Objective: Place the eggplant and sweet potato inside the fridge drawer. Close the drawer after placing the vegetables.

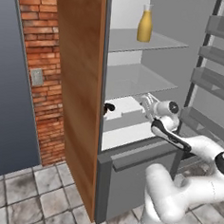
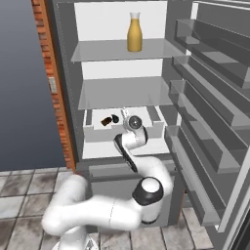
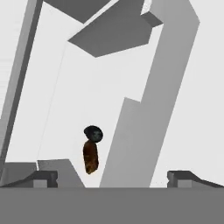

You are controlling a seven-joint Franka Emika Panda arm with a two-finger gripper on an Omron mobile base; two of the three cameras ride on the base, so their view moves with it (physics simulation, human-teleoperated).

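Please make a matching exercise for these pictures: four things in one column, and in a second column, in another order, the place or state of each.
Things:
1. eggplant
2. sweet potato
3. yellow bottle
4. tool

Places or states:
A. stands on the top fridge shelf
B. brown lump in the fridge drawer, beside the dark vegetable
C. open, with nothing between its fingers
D. near-black lump in the pulled-out drawer

Pairs: 1-D, 2-B, 3-A, 4-C

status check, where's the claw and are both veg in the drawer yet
Claw open, empty, over the white pull-out fridge drawer. Dark purple-black eggplant and brown oblong sweet potato inside it. Drawer not closed.
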